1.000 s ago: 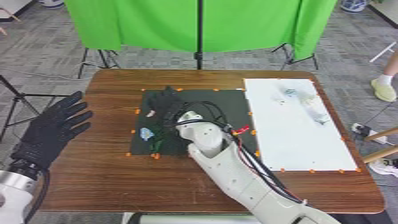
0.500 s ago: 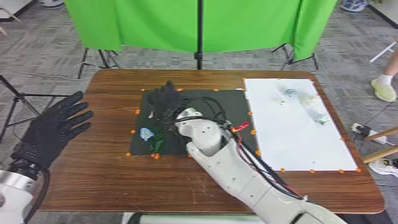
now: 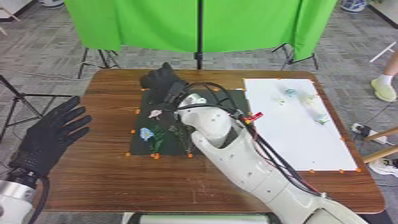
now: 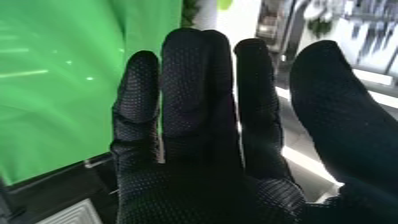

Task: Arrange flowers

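Observation:
In the head view, my right hand (image 3: pixel 162 82) is over the far left part of the black mat (image 3: pixel 140 146), fingers straight and pointing away. My right hand (image 4: pixel 195 125) stands open with nothing held in the right wrist view. On the mat lie a blue flower (image 3: pixel 147 133) with a green stem (image 3: pixel 157 146) and, nearer the hand, a pale pink flower (image 3: pixel 155 114). Part of the mat is hidden under the right arm. My left hand (image 3: pixel 49 132) is open beside the table's left edge. A clear item with pale blossoms (image 3: pixel 290 92) rests on the white board (image 3: pixel 298 145).
The brown table (image 3: pixel 107 185) carries the mat at its middle and the white board at its right. Orange markers line both. A red item (image 3: pixel 254 117) is beside the right forearm. Beyond the far edge hangs a green cloth (image 3: pixel 151 25) on a stand.
My right hand has moved away from the robot toward the table's far edge and risen, uncovering the pale pink flower and more of the mat. The left hand has hardly shifted.

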